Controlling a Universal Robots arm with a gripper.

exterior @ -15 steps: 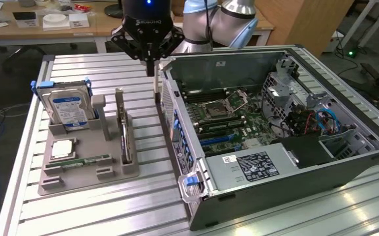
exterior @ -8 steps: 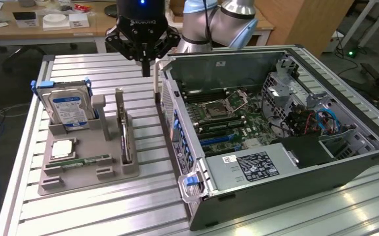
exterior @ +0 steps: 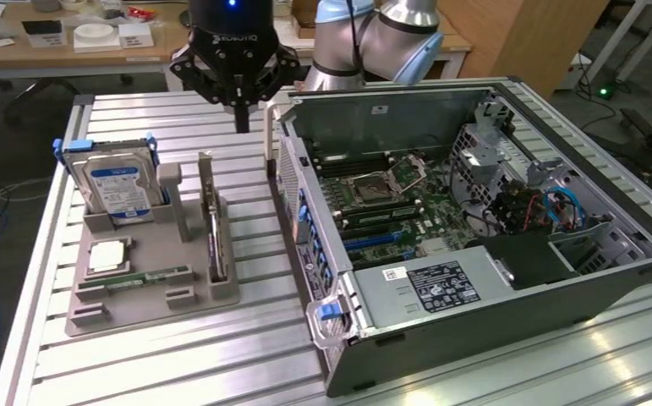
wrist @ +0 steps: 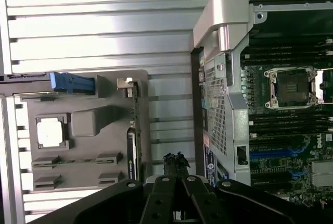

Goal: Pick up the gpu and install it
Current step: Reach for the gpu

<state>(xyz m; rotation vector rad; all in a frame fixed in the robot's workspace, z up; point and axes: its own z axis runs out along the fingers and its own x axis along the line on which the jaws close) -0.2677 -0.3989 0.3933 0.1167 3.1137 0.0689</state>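
The gpu (exterior: 214, 233) stands on its long edge in a slot of the grey holder (exterior: 134, 296), its grey bracket end toward the back. From the wrist it appears edge-on, a thin dark gpu (wrist: 132, 148) at the holder's (wrist: 88, 169) side. My gripper (exterior: 242, 123) hangs above the slatted table behind the holder, between it and the open computer case (exterior: 473, 211). Its fingers are shut together with nothing between them, and the gripper (wrist: 176, 160) is well clear of the card.
A blue-labelled hard drive (exterior: 117, 190) stands upright in the holder's back corner. A CPU (exterior: 106, 254) lies flat and a green RAM stick (exterior: 150, 277) stands on its long edge in it. The case lies open with its motherboard (wrist: 281, 109) exposed. Desks and cables surround the table.
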